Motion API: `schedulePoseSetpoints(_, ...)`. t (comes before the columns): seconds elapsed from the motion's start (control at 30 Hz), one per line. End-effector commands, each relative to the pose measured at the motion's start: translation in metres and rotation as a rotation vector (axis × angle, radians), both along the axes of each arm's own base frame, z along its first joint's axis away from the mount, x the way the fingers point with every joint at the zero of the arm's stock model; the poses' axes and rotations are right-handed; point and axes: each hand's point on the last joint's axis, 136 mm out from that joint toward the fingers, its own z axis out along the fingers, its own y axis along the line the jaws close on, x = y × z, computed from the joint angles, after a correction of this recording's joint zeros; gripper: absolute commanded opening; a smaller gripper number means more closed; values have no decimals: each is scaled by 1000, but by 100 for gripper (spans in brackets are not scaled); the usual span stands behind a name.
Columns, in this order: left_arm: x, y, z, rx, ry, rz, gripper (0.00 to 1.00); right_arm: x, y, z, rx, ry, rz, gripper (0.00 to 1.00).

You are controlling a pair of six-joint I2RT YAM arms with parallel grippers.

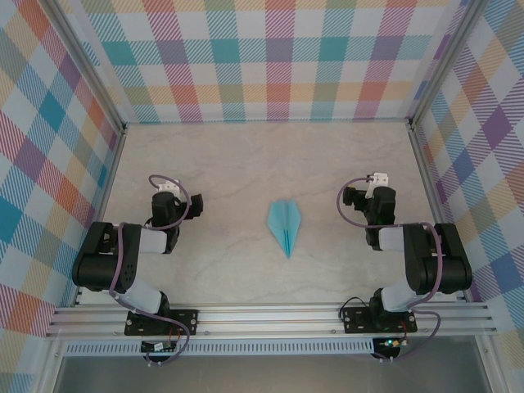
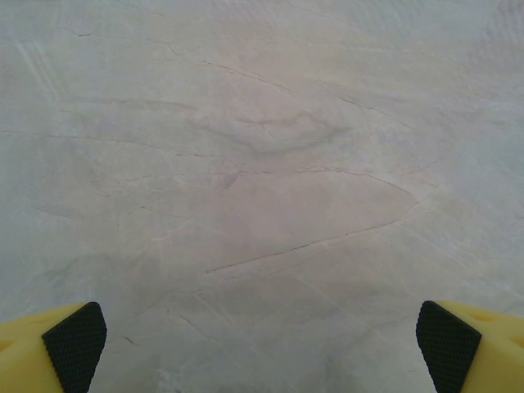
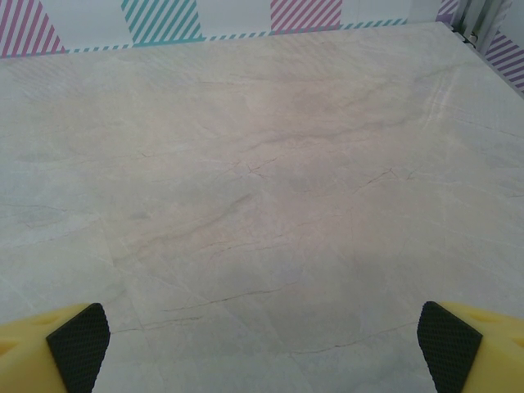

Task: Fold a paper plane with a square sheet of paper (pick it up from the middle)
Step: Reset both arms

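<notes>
Between your two hands, well apart from each, the paper plane point(image 1: 285, 226) lies flat on the bench point(image 1: 246, 155), its nose pointing toward the arm bases and its centre ridge running lengthwise. It sits off to the right of your left hand point(image 2: 262, 348) and off to the left of your right hand point(image 3: 264, 348). Both hands are released, their black pads point(image 2: 75, 345) spread wide over bare marbled bench, grasping nothing. The folding looks finished to me, so the step is simply to end cleanly. Bring neither hand inward over the dart, and avoid any sweep that could nudge or unfold it. If you park the arms, draw them straight back, away from the plane.
</notes>
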Motion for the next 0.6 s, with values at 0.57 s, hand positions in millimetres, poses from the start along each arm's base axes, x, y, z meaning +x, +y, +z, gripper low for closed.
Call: schedulePoseSetpoints(0.57,8,-17,18,-22,-74,-129,100,1,3,5,11,-27,3,100)
